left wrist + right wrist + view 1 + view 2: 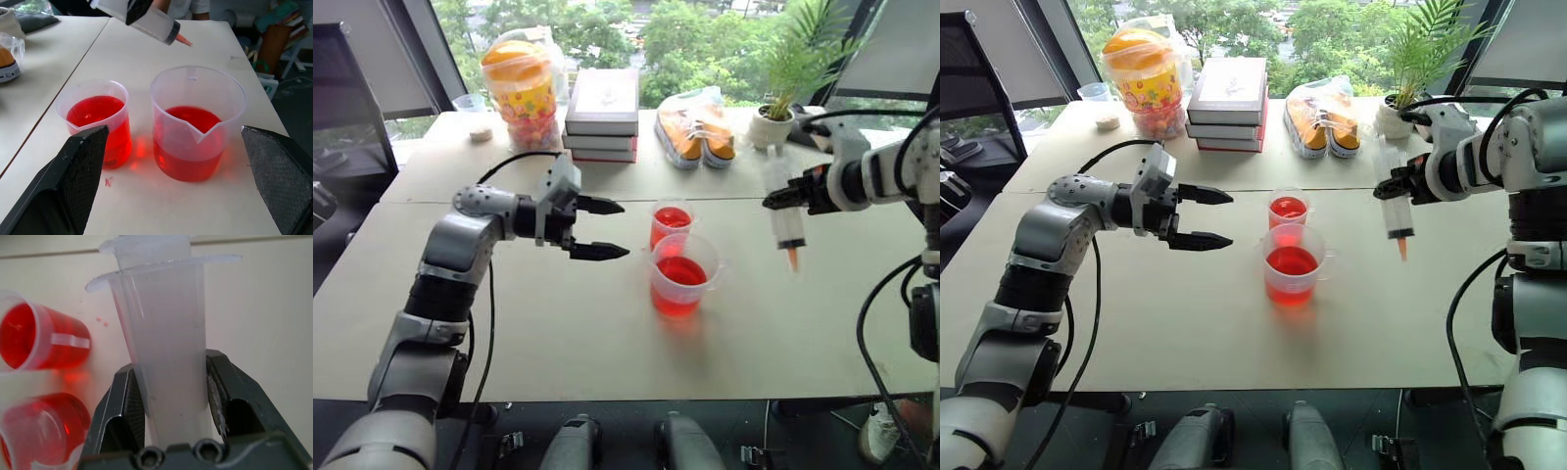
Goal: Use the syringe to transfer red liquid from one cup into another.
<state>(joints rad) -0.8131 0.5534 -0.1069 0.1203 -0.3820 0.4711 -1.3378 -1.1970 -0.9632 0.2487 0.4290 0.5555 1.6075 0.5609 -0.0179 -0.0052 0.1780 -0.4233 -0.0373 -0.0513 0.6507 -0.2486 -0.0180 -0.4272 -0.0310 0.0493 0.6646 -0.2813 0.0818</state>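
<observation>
Syringe [789,217]: hangs in the air to the right of both cups, upright, orange-red tip down, well clear of the surface; barrel looks clear, no red seen in it.
Right gripper [168,396]: clamped on the syringe barrel, one black finger on each side; plunger flange sits above the fingers.
Beaker [682,275]: wider clear vessel with handle and spout, standing on the surface nearer the robot; red liquid [193,122] fills roughly the lower half.
Small cup [672,222]: narrower, also with a handle, just behind the beaker and slightly to its left, close beside it; whether they touch I cannot tell; also holds red liquid, to a higher level.
Left gripper [599,228]: jaws spread wide, holding nothing; hovers above the surface to the left of the two cups, fingers pointing toward them. In the left wrist view both cups sit framed between the two fingers.
Surface [558,323]: pale tabletop; a few small red spots near the cups in the wrist views.
Far side: stack of books [603,116], jar of colourful sweets [520,91], pair of orange shoes in a clear bag [696,127], potted plant [781,98].
</observation>
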